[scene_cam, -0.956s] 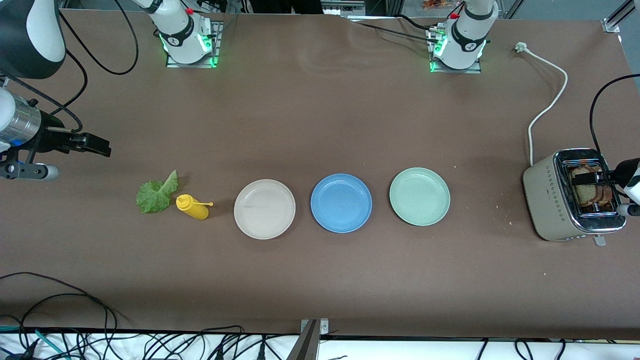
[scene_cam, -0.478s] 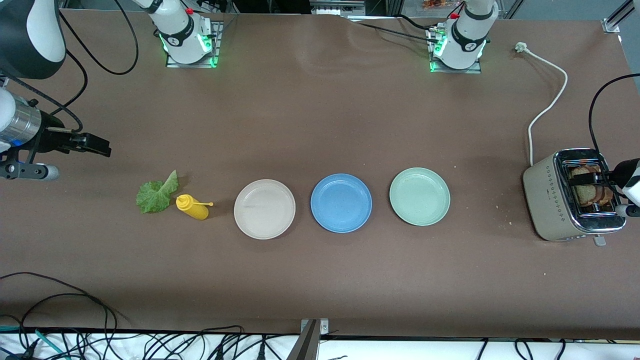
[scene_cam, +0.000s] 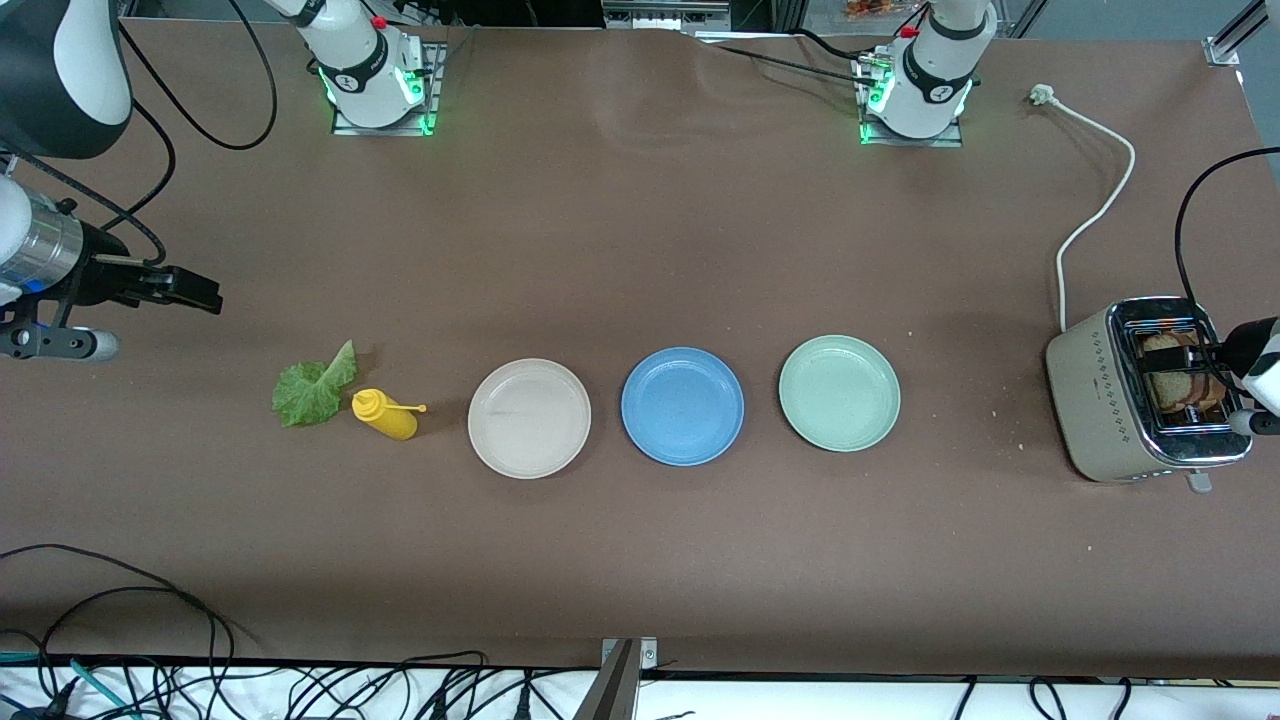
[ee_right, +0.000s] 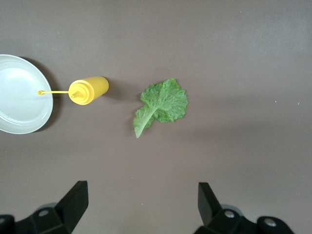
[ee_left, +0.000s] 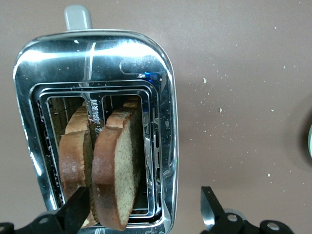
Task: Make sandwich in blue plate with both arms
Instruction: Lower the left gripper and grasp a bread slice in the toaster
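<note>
**Both grippers open, nothing held; plate empty, bread in toaster, lettuce on table**

My left gripper (ee_left: 141,209) hangs over the toaster (scene_cam: 1110,400) at the left arm's end of the table, fingers spread wide, gripping nothing. In the left wrist view one finger sits over the toaster's slots by the bread slices (ee_left: 114,170), the other finger over the table just beside the toaster's chrome top. Two brown slices stand upright in the slots, side by side. In the front view the toaster is at about 3 o'clock from the blue plate (scene_cam: 683,406), well apart from it.

My right gripper (scene_cam: 185,288) hovers over the table at the right arm's end, fingers also wide apart, empty. The lettuce leaf (scene_cam: 312,388) lies flat on the table, at roughly 4 o'clock from that gripper in the front view, near but not under it. In the right wrist view the leaf (ee_right: 162,105) shows between and ahead of my two fingertips.

Yellow squeeze bottle (scene_cam: 385,413) lies on its side just beside the lettuce, nozzle toward the beige plate (scene_cam: 529,418).

Blue plate sits mid-table, empty, between the beige plate at its 9 o'clock and the mint-green plate (scene_cam: 839,392) at its 3 o'clock. Lettuce is at about 9 o'clock from the blue plate, past the beige plate and the bottle.

White power cord (scene_cam: 1095,215) runs from the toaster toward 12 o'clock.
</note>
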Controlling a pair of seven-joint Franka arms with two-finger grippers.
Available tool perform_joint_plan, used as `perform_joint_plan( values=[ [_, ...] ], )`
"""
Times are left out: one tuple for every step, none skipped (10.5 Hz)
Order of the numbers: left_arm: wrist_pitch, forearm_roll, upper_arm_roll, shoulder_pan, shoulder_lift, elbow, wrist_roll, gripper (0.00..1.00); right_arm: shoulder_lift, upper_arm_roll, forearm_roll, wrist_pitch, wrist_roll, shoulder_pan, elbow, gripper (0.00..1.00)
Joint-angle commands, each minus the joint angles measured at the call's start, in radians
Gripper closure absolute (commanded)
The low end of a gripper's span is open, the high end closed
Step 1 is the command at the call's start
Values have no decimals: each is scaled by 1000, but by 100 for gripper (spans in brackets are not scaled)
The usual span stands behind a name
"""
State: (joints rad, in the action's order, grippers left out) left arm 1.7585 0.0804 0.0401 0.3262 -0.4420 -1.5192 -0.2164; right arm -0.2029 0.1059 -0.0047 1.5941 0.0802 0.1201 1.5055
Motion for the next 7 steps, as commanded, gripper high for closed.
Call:
perform_joint_plan(
  values=[
    [-21,16,-3,-9,-7,14,17,0,-1,0,5,-6,1,1,-7,0],
    [-18,16,-3,-7,-9,14,17,0,-1,0,5,-6,1,1,-7,0],
    [-16,16,-3,-3,-14,14,12,0,-1,0,5,-6,1,1,-7,0],
    [-13,15,-5,2,-24,14,6,0,-1,0,5,-6,0,1,-7,0],
    [-4,15,-5,2,-33,14,6,0,-3,0,5,-6,0,1,-7,0],
    [-2,15,-5,2,-35,16,6,0,-3,0,5,-6,0,1,-7,0],
    [-2,13,-5,2,-38,14,8,0,-1,0,5,-6,1,1,-7,0]
  ],
)
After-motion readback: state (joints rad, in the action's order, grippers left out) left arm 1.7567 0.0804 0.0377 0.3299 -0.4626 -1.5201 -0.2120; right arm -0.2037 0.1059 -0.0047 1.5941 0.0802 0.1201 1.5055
